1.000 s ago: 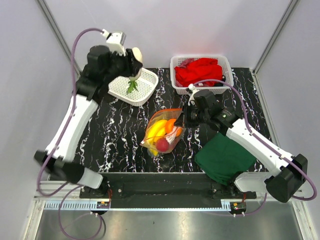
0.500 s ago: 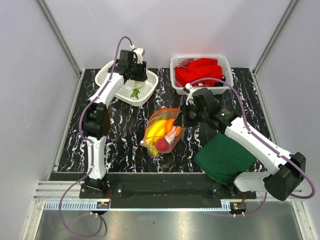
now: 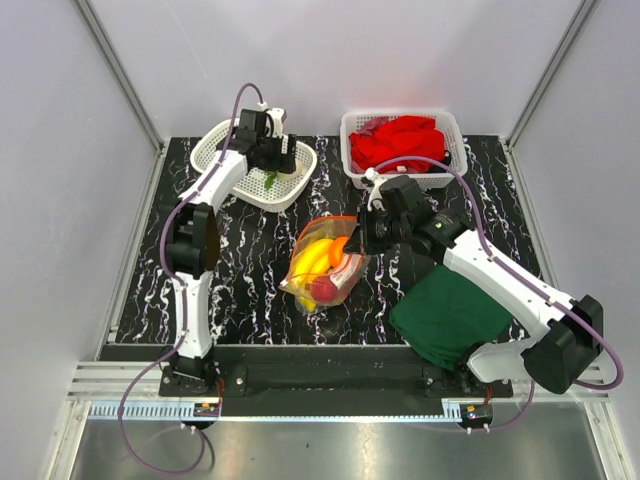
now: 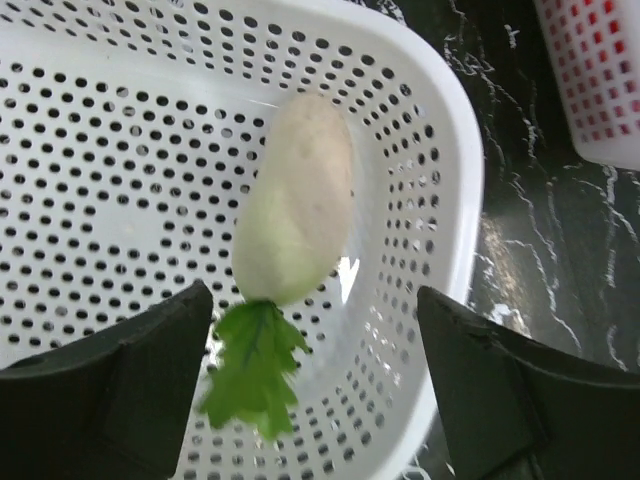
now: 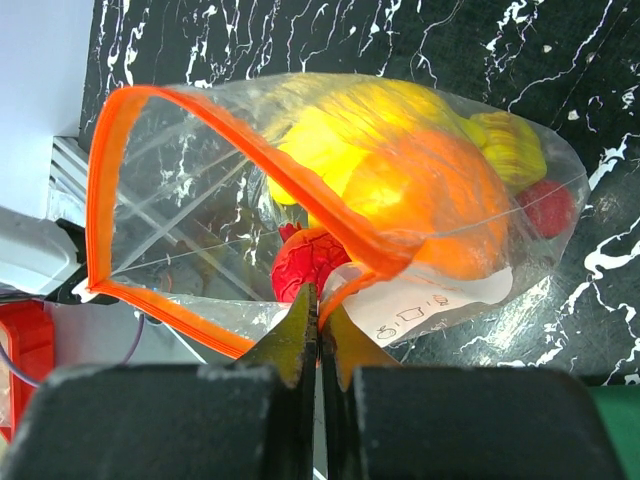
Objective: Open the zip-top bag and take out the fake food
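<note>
The clear zip-top bag [image 3: 322, 265] lies mid-table with its orange-red zip strip [image 5: 110, 180] gaping open. My right gripper [image 3: 362, 240] is shut on the strip's edge [image 5: 320, 310]. Inside the bag are yellow bananas [image 5: 330, 150], an orange [image 5: 440, 200], a reddish grape bunch [image 5: 310, 262] and a red apple [image 5: 545, 208]. My left gripper [image 3: 268, 160] hangs open over the white perforated basket [image 4: 445, 170]. The pale white piece [image 4: 295, 200] with a green leaf [image 4: 255, 370] lies in that basket, free between my open fingers [image 4: 315, 300].
A white basket with a red cloth [image 3: 400, 140] stands at the back right. A dark green folded cloth [image 3: 450, 315] lies at the front right, under my right arm. The perforated basket's rim [image 3: 292, 193] sits at the back left.
My left arm swung down over the perforated basket and let go of the white piece, which now lies in it. My right gripper stayed in place, still holding the bag's edge.
</note>
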Tool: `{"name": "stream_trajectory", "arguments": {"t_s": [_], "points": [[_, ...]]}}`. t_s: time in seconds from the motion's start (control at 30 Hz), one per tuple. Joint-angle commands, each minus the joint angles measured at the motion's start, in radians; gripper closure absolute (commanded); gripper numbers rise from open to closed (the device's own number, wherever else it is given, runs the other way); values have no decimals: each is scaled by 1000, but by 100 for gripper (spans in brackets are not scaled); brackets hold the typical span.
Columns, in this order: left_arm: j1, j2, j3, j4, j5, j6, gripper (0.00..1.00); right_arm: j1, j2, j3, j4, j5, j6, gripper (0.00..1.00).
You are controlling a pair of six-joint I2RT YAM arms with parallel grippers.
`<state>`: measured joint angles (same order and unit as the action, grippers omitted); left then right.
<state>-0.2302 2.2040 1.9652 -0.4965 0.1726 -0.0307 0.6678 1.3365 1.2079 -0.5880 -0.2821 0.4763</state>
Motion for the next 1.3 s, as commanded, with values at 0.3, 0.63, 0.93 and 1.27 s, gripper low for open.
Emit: {"name": "stream_trajectory", "arguments": {"t_s": [0.3,0.63,0.93,1.27], "points": [[-205,-860,-549,91,36,-152,43,9,55,131,-2,7,58,100],[-604,-979,-689,115,-264,-190,74,9,15,182,-67,66,74,100],[-617,-770,-601,27,-367,-299,87,9,-8,153,-82,96,42,100],[-618,-721,-675,58,-387,-557,69,9,-49,125,-59,73,74,100]]}}
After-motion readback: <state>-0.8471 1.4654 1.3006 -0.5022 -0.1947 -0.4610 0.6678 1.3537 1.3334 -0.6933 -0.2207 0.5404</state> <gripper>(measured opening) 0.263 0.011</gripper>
